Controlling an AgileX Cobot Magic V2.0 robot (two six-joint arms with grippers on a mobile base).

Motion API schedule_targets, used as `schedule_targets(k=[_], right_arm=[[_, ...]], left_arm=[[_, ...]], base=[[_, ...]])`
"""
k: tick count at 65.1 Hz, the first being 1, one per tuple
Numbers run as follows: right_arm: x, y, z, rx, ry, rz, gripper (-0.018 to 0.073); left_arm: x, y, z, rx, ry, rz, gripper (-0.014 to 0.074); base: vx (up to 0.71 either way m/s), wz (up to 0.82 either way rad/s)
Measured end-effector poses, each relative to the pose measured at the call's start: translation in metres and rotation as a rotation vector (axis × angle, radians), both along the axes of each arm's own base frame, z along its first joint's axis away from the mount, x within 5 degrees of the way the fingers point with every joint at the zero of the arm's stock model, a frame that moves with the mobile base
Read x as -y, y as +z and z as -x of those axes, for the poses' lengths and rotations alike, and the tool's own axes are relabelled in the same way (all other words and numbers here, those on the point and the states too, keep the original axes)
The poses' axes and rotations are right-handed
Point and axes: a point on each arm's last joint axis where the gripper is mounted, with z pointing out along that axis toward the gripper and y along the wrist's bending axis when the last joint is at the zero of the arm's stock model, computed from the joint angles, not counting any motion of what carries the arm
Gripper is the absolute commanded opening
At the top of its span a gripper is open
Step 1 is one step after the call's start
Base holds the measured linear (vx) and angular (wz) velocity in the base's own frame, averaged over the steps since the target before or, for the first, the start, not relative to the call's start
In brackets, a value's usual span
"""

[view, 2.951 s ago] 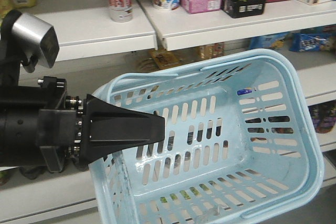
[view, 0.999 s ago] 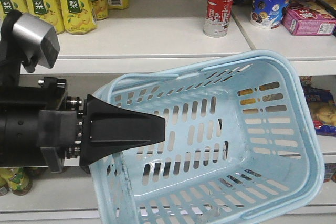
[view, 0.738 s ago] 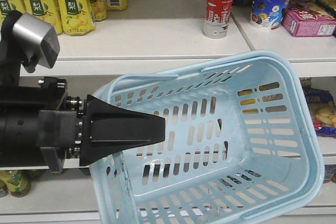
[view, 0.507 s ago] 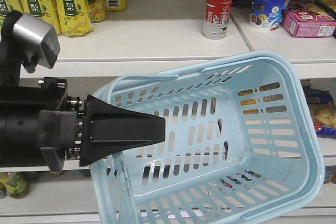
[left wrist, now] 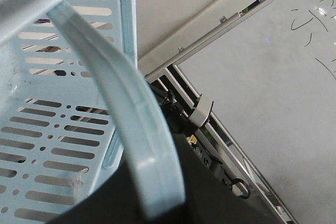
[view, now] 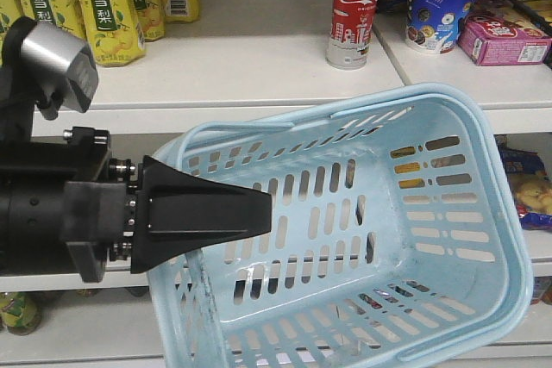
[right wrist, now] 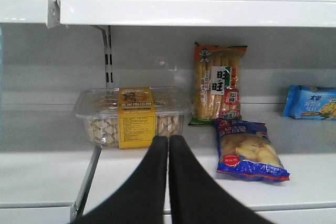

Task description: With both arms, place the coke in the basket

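**Basket's up, coke not grabbed yet: R arm's turn**

Status: my left gripper (view: 263, 213) is clamped down on the basket (view: 435, 92). In the L wrist cam the hoop handle (left wrist: 131, 124) runs right down into the black fingers, and the basket hangs tilted in mid-air w/ its open mouth facing the front cam. Nothing inside it afaict.

The coke (view: 353, 10) stands upright on the shelf (view: 259, 58), above and behind the basket's far rim, well apart from it. Nothing's touching it.

My right gripper (right wrist: 168, 139) has its fingers pressed together, just a hairline gap, holding nothing. It doesn't show in the front cam, so idk where it sits vs the basket. Its own cam looks at snack packs on a shelf below the one the coke is on, so imo it's too low.

So I'd call this the pre-grasp step. Next move, as I see it: R arm goes up, spreads its fingers, and takes the can around the body. L arm needs to keep the basket steady under it for the drop.
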Motion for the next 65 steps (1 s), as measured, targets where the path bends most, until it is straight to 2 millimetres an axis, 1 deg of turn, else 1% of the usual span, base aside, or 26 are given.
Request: schedule_targets(k=[65], right_arm=[[0.0000, 0.0000, 0.0000, 0.000, 0.000, 0.000, -0.0005]], left_arm=[[0.0000, 0.0000, 0.0000, 0.000, 0.000, 0.000, -0.0006]], base=[[0.02, -0.01]])
